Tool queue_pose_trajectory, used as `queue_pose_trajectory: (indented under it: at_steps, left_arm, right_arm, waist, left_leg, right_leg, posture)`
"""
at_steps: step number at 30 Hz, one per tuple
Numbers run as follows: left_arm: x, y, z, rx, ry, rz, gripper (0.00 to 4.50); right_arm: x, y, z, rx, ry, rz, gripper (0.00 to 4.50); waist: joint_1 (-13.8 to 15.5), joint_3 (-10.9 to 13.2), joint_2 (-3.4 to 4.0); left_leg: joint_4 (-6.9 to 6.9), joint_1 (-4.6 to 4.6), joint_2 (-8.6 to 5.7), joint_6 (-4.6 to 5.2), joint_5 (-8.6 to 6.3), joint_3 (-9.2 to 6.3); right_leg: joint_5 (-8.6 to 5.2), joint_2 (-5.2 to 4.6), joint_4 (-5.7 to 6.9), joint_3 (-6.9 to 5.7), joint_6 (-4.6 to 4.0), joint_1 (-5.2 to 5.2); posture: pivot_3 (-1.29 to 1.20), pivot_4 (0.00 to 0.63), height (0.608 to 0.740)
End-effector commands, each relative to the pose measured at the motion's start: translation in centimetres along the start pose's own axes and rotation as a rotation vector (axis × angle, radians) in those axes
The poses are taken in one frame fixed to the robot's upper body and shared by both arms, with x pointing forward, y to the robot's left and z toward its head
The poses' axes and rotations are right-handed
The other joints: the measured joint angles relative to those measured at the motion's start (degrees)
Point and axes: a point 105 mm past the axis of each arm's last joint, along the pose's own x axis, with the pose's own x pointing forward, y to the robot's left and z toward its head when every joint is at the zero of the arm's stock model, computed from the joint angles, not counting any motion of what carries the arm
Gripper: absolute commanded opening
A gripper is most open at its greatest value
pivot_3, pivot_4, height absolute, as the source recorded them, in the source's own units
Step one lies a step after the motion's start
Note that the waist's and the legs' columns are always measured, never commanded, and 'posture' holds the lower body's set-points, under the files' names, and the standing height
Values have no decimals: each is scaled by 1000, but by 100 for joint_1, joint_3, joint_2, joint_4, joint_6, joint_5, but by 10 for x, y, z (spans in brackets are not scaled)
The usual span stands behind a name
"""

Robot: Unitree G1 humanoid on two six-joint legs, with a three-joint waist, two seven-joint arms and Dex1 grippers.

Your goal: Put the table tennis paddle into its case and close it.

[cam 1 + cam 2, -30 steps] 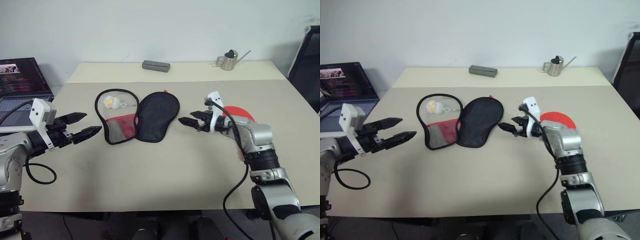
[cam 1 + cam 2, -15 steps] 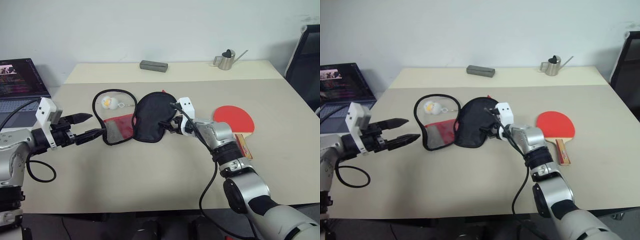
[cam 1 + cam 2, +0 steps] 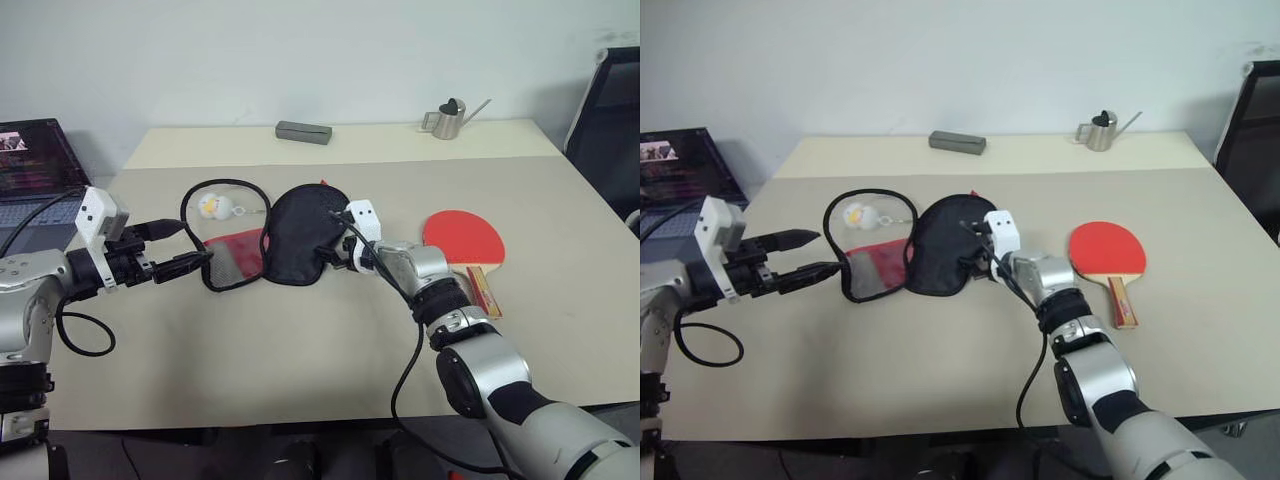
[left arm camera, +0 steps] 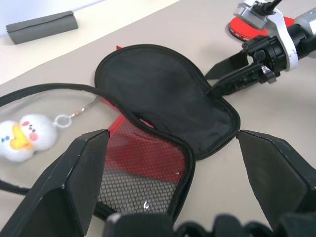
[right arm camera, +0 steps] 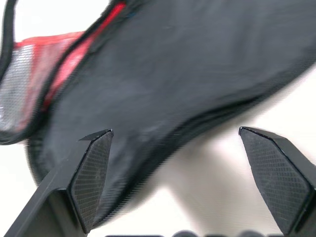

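Right gripper (image 3: 335,258) was swung left, off paddle (image 3: 462,238), to case (image 3: 303,233) right edge; jaws spread, empty.

Head views: case was laid open at table (image 3: 300,340) centre, long axis left-right; paddle right of it, handle near.

Left wrist view: left gripper (image 4: 173,163) was held agape at case's left edge.

Right wrist view: black lining just ahead of fingertips (image 5: 94,163).

Beige table (image 3: 300,350), open case (image 3: 300,235), paddle (image 3: 462,238), grey block (image 3: 304,131), watering can (image 3: 447,119)
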Motion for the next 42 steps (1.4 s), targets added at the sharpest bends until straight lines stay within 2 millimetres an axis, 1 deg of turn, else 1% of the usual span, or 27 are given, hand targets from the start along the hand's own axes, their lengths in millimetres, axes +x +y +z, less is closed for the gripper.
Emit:
queue_pose_trajectory:
  at_steps: [1,2,5,6,12,21,34,38,42]
  left_arm:
    - [-3,4,13,49,-21,20,4500]
    - [-3,4,13,49,-22,20,4500]
    - [-3,3,13,50,-23,24,4500]
    - [-3,3,13,49,-24,26,4500]
    - [-4,2,12,48,-23,33,4500]
    - [-4,-1,9,42,-19,25,4500]
    - [6,-11,10,38,-28,-32,4500]
    - [10,-15,12,37,-36,-52,4500]
    - [12,-17,14,37,-43,-60,4500]
  right_arm:
    - [2,15,17,-36,-42,38,3899]
    - [3,16,18,-36,-42,41,3620]
    - [4,20,19,-42,-43,48,2496]
    - [5,19,19,-44,-43,43,2210]
    - [6,11,17,-31,-45,-3,41]
    - [3,-11,14,4,-41,-82,14]
    - [-22,-55,13,-12,-2,-155,14]
    - [-30,-66,15,-40,12,-164,14]
    - [-36,-72,18,-59,21,-168,14]
  waist:
    - [-12,0,0]
    - [-20,0,0]
    - [-48,0,-1]
    - [-54,0,-1]
    - [-97,-1,-1]
    - [-107,-1,-2]
    - [-103,-2,-3]
    - [-99,-2,-3]
    - [-98,-2,-3]
  left_leg:
    - [0,0,0,-1,0,2]
    - [0,0,-1,-2,1,6]
    - [0,0,-1,-7,4,9]
    - [1,0,-1,-8,5,9]
    - [1,0,3,-8,5,12]
    - [0,0,3,-7,5,26]
    - [0,0,3,-6,4,32]
    - [0,0,4,-6,4,33]
    - [1,0,4,-6,4,35]
  right_leg:
    - [0,0,7,3,0,-4]
    - [0,-1,19,9,0,-11]
    - [-2,0,34,15,-3,-20]
    - [-2,0,41,17,-3,-23]
    - [0,7,63,28,-9,-41]
    - [2,11,64,68,-11,-46]
    - [2,12,64,74,-11,-46]
    - [2,12,64,74,-11,-46]
    - [2,12,64,75,-11,-46]
  posture:
    - [0,150,740]
    - [0,150,740]
    - [0,150,740]
    - [0,150,740]
    - [0,150,740]
    - [0,150,740]
    - [0,150,740]
    - [0,150,740]
    - [0,150,740]
